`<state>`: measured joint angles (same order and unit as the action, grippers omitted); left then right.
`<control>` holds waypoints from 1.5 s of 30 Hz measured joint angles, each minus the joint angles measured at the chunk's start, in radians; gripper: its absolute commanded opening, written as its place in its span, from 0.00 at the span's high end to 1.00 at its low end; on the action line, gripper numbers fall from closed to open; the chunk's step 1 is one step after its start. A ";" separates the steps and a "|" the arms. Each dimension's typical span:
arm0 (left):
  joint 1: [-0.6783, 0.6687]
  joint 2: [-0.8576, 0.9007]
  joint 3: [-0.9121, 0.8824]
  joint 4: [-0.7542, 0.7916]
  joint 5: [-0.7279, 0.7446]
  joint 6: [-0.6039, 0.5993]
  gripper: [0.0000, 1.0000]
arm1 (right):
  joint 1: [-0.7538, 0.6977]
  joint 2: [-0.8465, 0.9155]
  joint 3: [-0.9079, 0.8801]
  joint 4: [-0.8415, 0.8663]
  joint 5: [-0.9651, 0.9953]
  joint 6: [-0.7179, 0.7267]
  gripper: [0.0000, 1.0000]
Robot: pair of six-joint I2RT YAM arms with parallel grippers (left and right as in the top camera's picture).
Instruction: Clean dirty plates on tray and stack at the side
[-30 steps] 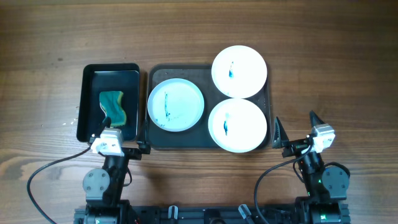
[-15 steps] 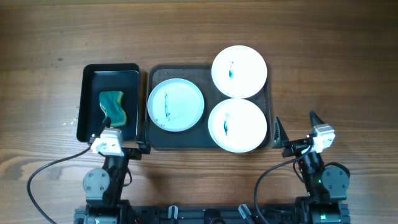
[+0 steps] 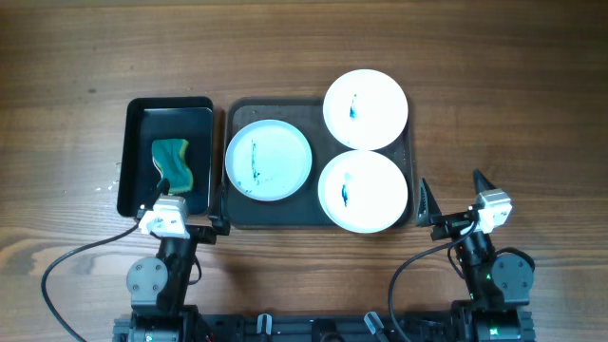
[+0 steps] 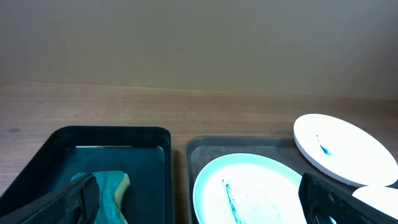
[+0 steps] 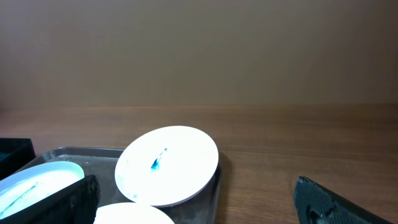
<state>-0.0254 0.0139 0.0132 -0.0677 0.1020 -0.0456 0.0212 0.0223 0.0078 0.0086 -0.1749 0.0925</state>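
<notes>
Plates (image 3: 269,160), three and all ink-smeared, are seen on the grey tray (image 3: 275,215) at frame centre; nothing is cleaned or stacked. Left gripper (image 3: 185,195) and right gripper (image 3: 450,185), bottom edge, are spread wide, empty.

The large tray (image 3: 275,217) lies at the centre of the desk (image 3: 304,47). Three plates rest on it. The left plate (image 3: 268,160) occupies its left half. The near right plate (image 3: 363,192) sits in its near right corner. The far right plate (image 3: 366,109) lies just behind that one and overhangs the far rim. The small tray (image 3: 133,161) lies just left of the large tray, with the sponge (image 3: 172,163) inside it.
</notes>
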 measured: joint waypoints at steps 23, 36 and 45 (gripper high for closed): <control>0.000 0.000 0.000 0.014 0.079 0.000 0.00 | 0.000 0.000 0.000 0.000 0.000 0.031 0.00; 0.000 0.388 0.471 -0.295 0.190 0.000 0.00 | 0.000 0.173 0.185 -0.024 -0.170 0.047 0.00; 0.000 1.006 1.227 -0.882 0.230 0.000 0.00 | 0.001 0.745 0.756 -0.424 -0.305 0.051 0.00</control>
<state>-0.0254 1.0199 1.2404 -0.9493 0.3321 -0.0456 0.0219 0.7673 0.7639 -0.4156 -0.4797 0.1432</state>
